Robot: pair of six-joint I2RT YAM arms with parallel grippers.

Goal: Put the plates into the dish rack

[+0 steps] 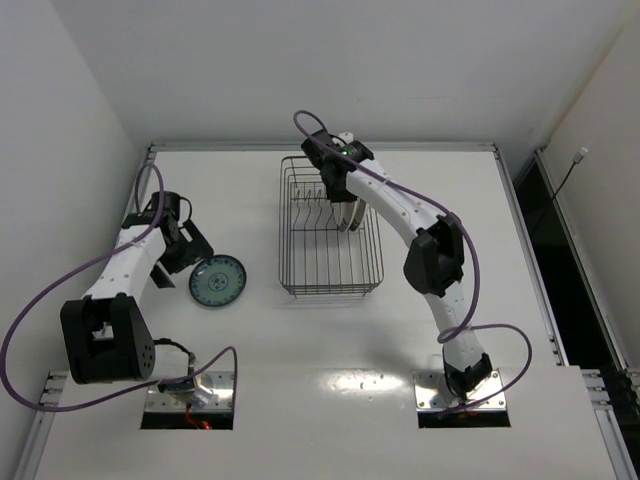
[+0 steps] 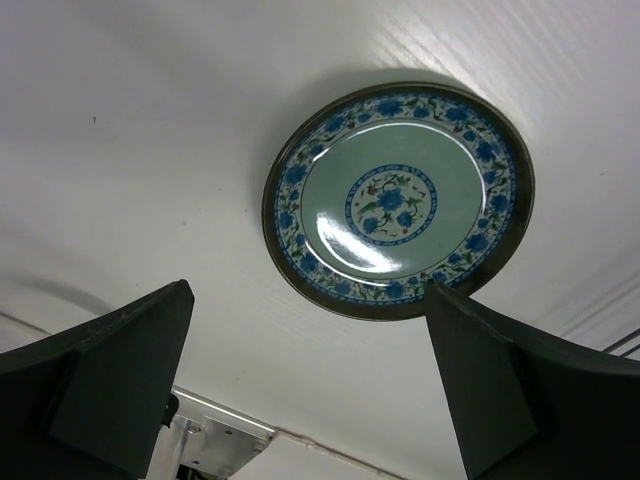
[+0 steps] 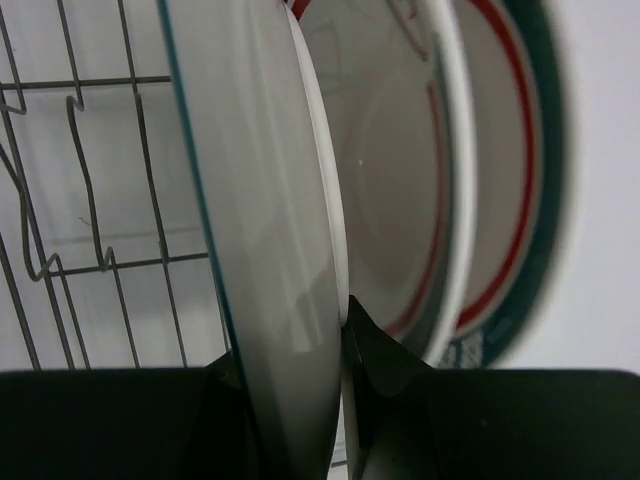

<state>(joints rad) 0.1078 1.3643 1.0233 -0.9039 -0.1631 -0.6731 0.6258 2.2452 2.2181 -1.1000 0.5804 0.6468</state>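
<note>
My left fingers were spread wide with nothing between them, hanging low over the white bench. Just beyond their tips the small teal-patterned plate lay flat and face up, with blue flowers around its rim and a dark edge. It was closer to the right-hand tip than to the left.

My right fingers were pinching the edge of a white plate with a thin teal line along its rim. They held it upright inside the dish rack. Just to the right of that grip two ringed plates stood on edge, marked in red and teal, close beside the pinched one. I could not tell whether they touched it. To the left of the grip ran the rack's dark wires and kinked tines.

The bench was glossy and threw back soft patches of light. Plain white walls closed it in at the back and on both sides. Purple cables looped off both arms.
</note>
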